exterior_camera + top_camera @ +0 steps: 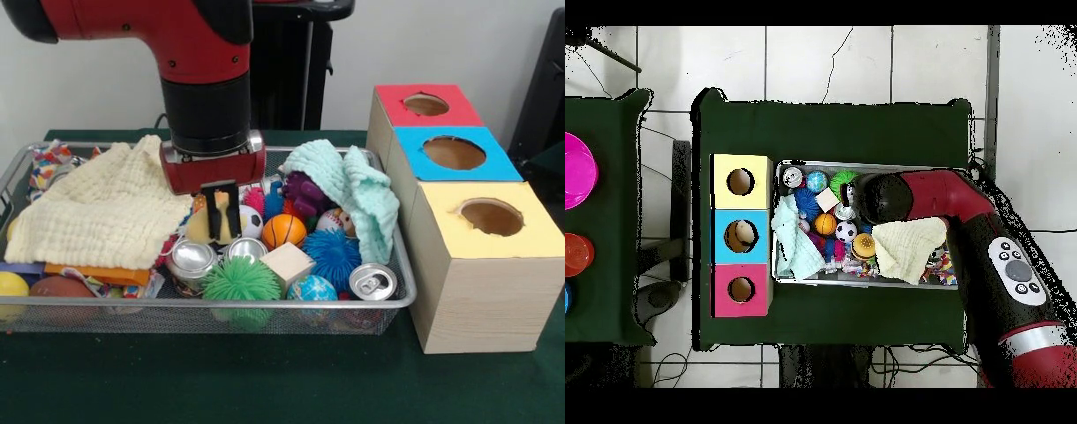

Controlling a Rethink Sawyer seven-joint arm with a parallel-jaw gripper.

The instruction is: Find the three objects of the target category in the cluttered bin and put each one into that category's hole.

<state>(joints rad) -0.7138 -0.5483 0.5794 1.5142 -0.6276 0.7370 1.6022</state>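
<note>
The wire mesh bin [265, 305] sits on the green table, full of clutter; it also shows in the overhead view [865, 284]. My gripper [221, 216] hangs low in the bin's middle, right against a yellow-orange thing [199, 224]. In the overhead view a tan-yellow, burger-like thing [863, 247] lies in about that spot, next to my arm [895, 195]. I cannot tell whether the gripper holds it. No tan bear-like plush shows. The red-surround hole [425, 104] is farthest on the wooden box and looks empty; it also shows in the overhead view [741, 290].
A pale yellow cloth [97, 208] covers the bin's left, a mint cloth [353, 190] its right rear. Cans [192, 261], a basketball [283, 231], green [240, 283] and blue [334, 256] spiky balls, a wooden block [288, 263] and a purple toy [305, 193] crowd the middle. Blue [454, 153] and yellow [491, 215] holes are nearer.
</note>
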